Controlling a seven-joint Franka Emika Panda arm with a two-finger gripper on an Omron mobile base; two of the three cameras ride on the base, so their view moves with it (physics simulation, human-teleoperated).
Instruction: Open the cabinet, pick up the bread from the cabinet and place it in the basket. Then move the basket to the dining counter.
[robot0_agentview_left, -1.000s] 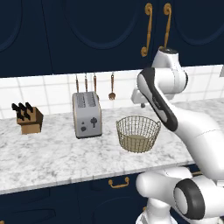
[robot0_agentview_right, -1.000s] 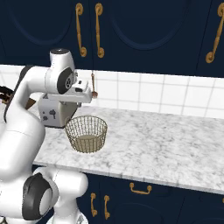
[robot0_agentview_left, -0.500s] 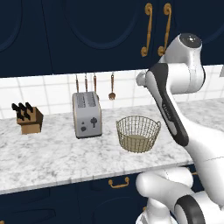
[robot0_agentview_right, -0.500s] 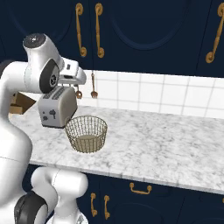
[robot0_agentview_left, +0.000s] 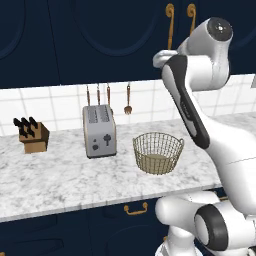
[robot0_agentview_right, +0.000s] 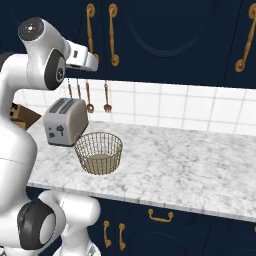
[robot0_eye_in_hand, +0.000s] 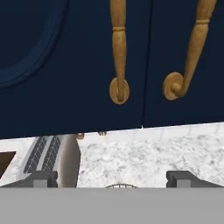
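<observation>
The navy cabinet (robot0_eye_in_hand: 65, 65) is shut, and its two brass handles (robot0_eye_in_hand: 119, 57) hang side by side just ahead of my gripper (robot0_eye_in_hand: 111, 179). The gripper is open and empty, level with the handles' lower ends and not touching them. From the right base view my hand (robot0_agentview_right: 82, 55) reaches toward the same handles (robot0_agentview_right: 113, 35). Below it, the empty wire basket (robot0_agentview_left: 158, 152) (robot0_agentview_right: 98, 152) stands on the marbled counter (robot0_agentview_left: 60, 180). I cannot tell whether this is the dining counter. The bread is hidden.
A silver toaster (robot0_agentview_left: 100, 131) (robot0_agentview_right: 62, 127) stands left of the basket, and a knife block (robot0_agentview_left: 32, 136) sits further left. Utensils (robot0_agentview_left: 107, 97) hang on the white tiled wall. Navy drawers with brass pulls (robot0_agentview_right: 160, 216) run under the counter.
The arm has swung up from counter height to the cabinet handles. The gripper has opened wider. The basket and toaster have not moved.
</observation>
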